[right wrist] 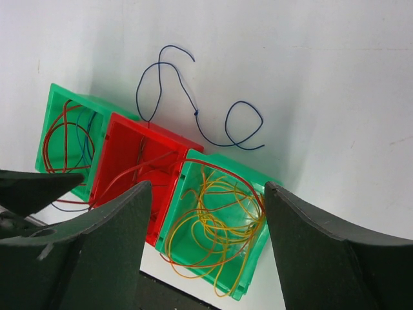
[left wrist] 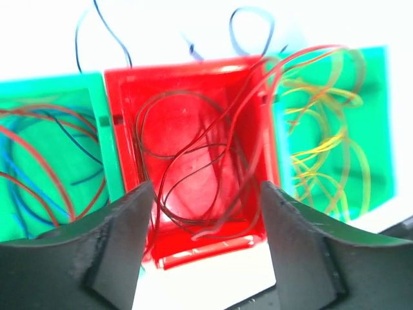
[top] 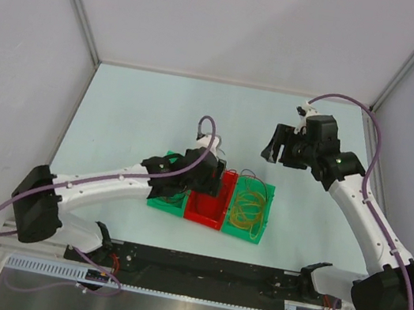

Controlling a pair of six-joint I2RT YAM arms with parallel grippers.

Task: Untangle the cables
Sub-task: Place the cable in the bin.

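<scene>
Left wrist camera is showing the left tool (left wrist: 206,190) hovering wide open and empty over the red bin (left wrist: 187,70), with cables (left wrist: 193,152) lying looped inside it; the right tool (right wrist: 208,188) is gaping too, gripping nothing.

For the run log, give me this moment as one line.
left gripper: open over red bin | right gripper: open, holding nothing | blue cable: on table
</scene>
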